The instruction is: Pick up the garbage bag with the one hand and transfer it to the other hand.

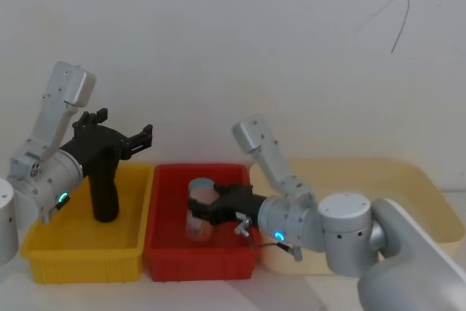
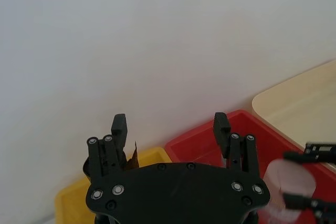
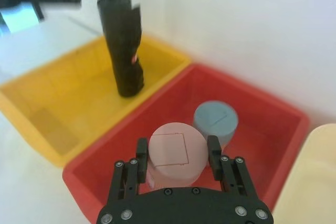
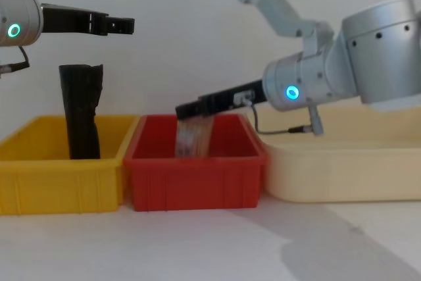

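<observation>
The garbage bag (image 1: 104, 193), a tall black roll, stands upright in the yellow bin (image 1: 44, 244); a bit of red label shows on it (image 3: 126, 51). My left gripper (image 1: 128, 123), on the green-ringed arm, hovers open just above and beyond the roll's top (image 4: 80, 106), with nothing between its fingers (image 2: 118, 127). My right gripper (image 1: 195, 210), on the blue-ringed arm, reaches into the red bin (image 1: 196, 261). It is shut on a translucent pink-topped cup (image 3: 176, 153), one finger on each side.
A second cup with a grey-blue lid (image 3: 215, 121) stands in the red bin just behind the held one. The two bins sit side by side, and a wide cream tray (image 1: 408, 180) lies to their right. A white wall runs close behind.
</observation>
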